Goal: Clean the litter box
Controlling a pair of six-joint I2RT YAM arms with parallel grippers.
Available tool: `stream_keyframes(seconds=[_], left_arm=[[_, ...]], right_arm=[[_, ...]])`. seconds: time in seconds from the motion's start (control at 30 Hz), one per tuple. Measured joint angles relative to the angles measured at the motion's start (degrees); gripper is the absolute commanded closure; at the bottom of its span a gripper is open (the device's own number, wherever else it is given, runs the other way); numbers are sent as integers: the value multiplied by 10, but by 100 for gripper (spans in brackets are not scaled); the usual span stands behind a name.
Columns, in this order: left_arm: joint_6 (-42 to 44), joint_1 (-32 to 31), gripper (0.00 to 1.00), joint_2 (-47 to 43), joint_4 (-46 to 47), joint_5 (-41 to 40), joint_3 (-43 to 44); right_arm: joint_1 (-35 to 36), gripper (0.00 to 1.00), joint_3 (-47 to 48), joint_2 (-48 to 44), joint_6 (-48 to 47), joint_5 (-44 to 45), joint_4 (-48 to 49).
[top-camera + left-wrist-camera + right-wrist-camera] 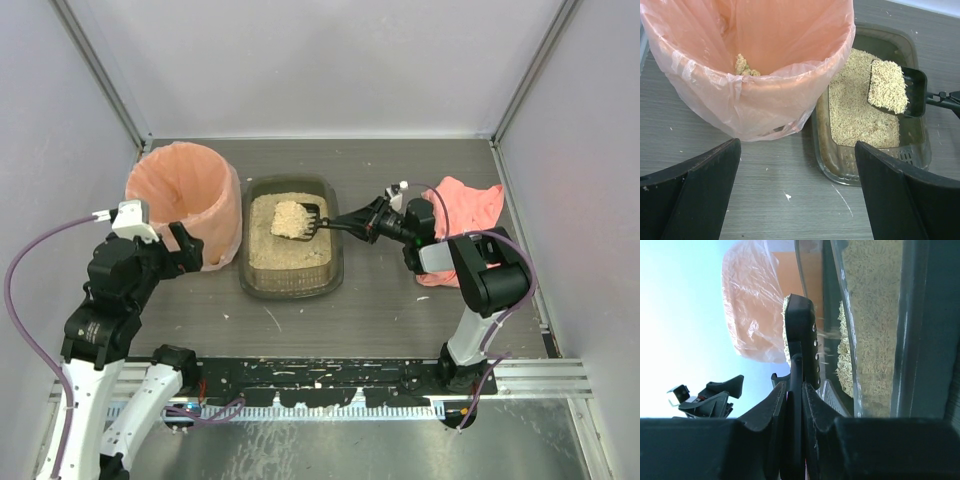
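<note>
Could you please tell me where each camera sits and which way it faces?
Top external: above and behind, looking down on the litter box; both arms show.
Left wrist: faces the bin and litter box past the open left gripper.
Right wrist: looks along the scoop clamped in the right gripper.
Shared: all three see the scoop.

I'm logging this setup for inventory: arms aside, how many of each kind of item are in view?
Litter box: 1
Bag-lined bin: 1
Litter scoop: 1
Pink cloth: 1
Total: 4
</note>
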Motion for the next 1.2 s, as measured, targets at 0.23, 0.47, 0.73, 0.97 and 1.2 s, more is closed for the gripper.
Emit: stream_keyframes(seconds=[0.23,0.47,0.73,0.97,1.2], left_arm=[[-1,0,2,-4,-9,1,3],[0,0,2,-2,-9,5,5],[0,0,2,0,-9,11,5],[0,0,2,0,-8,10,5],[0,0,2,0,-8,10,5]], right_arm=[[2,99,-13,2,25,0,36],[3,99,-26,28,64,-1,96],[3,99,-38,47,78,3,126],[12,99,-37,22,40,10,68],[5,99,-6,5,2,7,13]])
